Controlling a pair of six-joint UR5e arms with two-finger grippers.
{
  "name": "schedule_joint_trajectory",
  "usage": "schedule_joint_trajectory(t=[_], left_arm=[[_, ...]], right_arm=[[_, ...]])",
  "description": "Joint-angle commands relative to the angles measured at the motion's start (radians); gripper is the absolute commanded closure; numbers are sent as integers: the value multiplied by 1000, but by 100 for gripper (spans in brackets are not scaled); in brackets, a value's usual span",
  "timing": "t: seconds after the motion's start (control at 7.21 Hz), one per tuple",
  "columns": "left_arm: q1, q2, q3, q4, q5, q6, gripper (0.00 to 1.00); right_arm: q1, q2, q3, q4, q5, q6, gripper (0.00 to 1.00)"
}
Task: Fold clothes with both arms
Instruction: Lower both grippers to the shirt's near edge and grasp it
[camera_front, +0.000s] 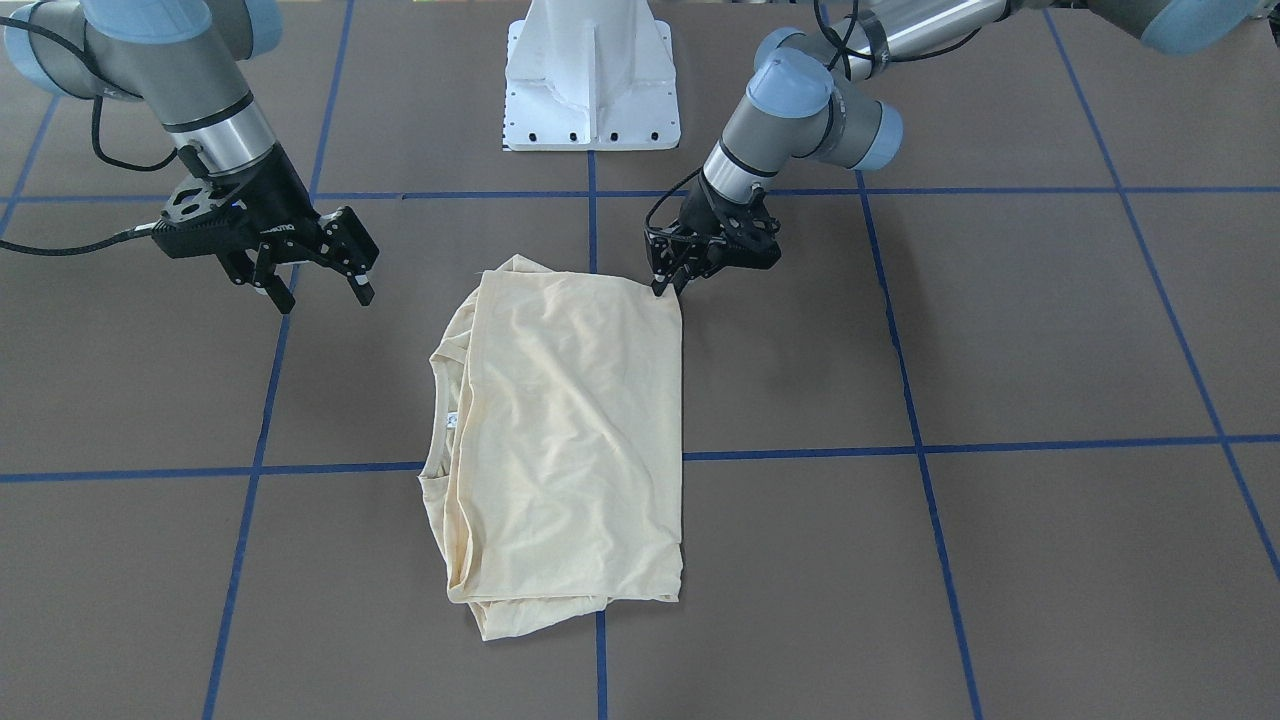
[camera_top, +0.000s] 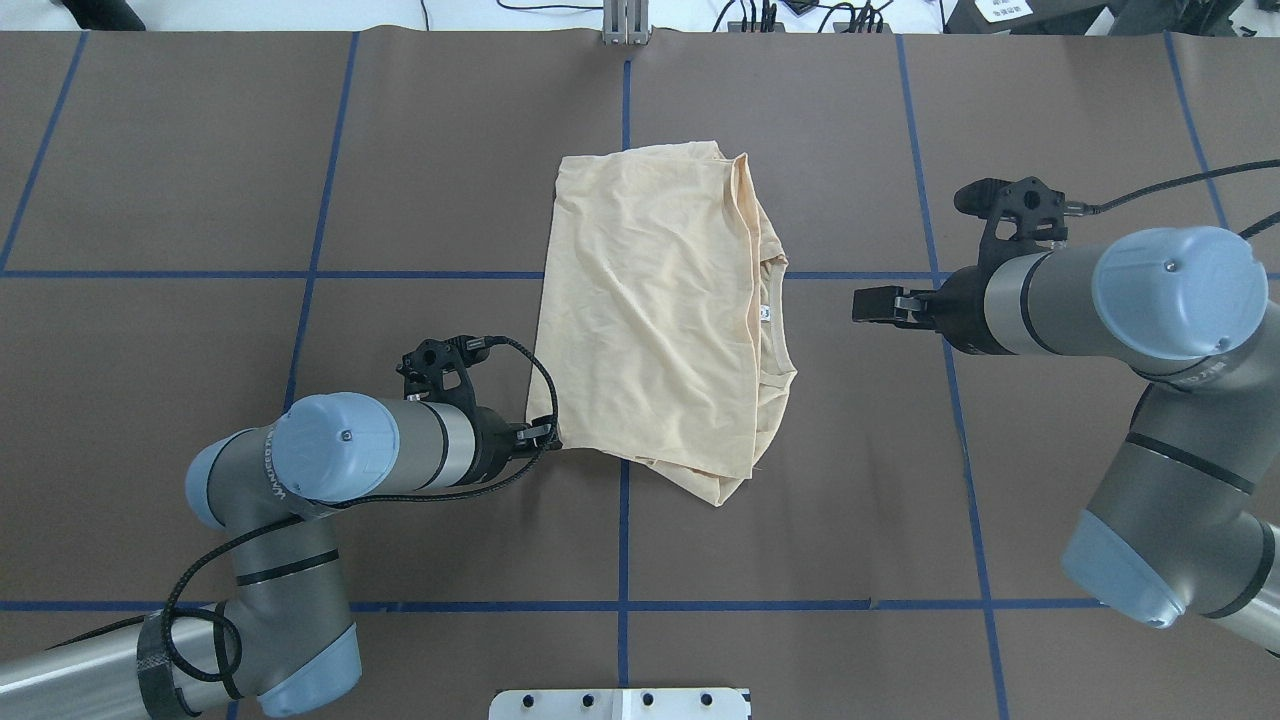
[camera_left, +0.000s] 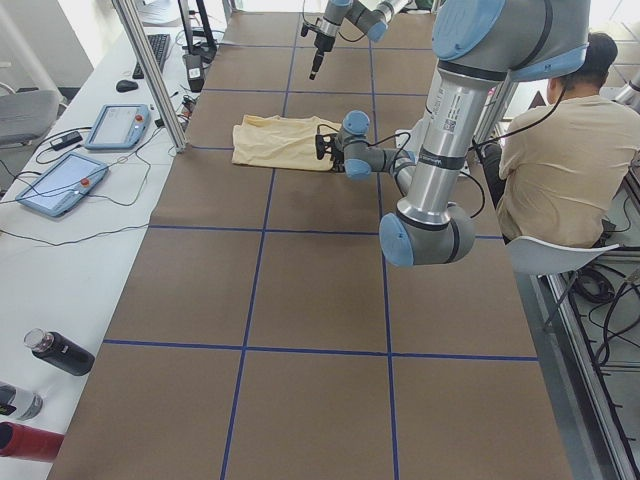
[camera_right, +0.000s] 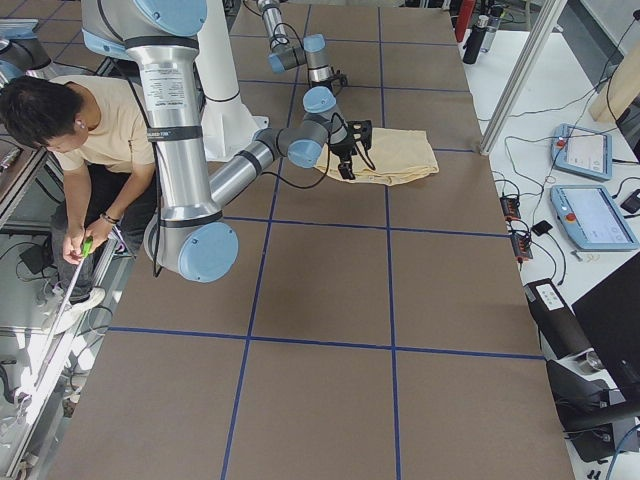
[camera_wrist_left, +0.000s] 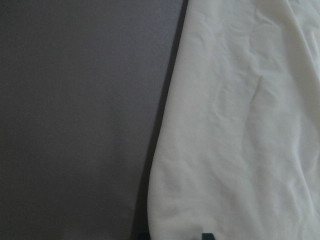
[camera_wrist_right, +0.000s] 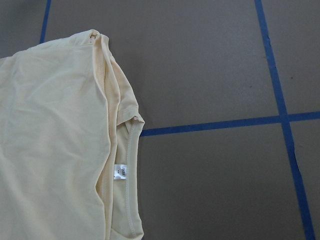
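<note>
The T-shirt (camera_front: 570, 430) lies in the middle of the desk (camera_front: 1000, 350), already folded into a rough rectangle. The neck opening and its small white label (camera_wrist_right: 120, 171) show along the edge on the robot's right. No print is visible, so I take that face to be folded under.

The left end effector (camera_front: 668, 280) is down at the shirt's corner, the one nearest the robot on its left side. Its fingertips touch the cloth there. The left wrist view shows two dark tips (camera_wrist_left: 206, 235) at the bottom of the frame with the shirt's edge running between them. The jaws are drawn narrow, but I cannot tell from these views whether they are actually pinching the fabric.

The right end effector (camera_front: 315, 285) hangs above the desk beside the shirt's collar edge. It is clear of the cloth, its jaws are spread wide and it holds nothing.

I judge that the task is well along and another fold is being set up, with the left arm taking its corner first. For a clean fold the right arm would need to come in and grip a matching point on the collar side of the shirt. Both arms would then lift and carry the cloth across evenly. The thin fabric will probably sag and wrinkle if only one corner is raised.
</note>
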Motion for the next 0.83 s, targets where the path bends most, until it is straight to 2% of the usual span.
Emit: schedule_joint_trajectory(t=[0.0, 0.28, 0.42, 0.69], left_arm=[[-3, 4, -10, 0, 0, 4, 100], [-11, 30, -53, 0, -1, 7, 100], [-12, 71, -110, 0, -2, 9, 100], [0, 190, -237, 2, 2, 7, 100]], right_arm=[[-19, 2, -2, 0, -16, 14, 0], [-86, 24, 5, -2, -82, 162, 0], [-167, 25, 12, -2, -181, 211, 0], [-268, 23, 47, -12, -255, 312, 0]])
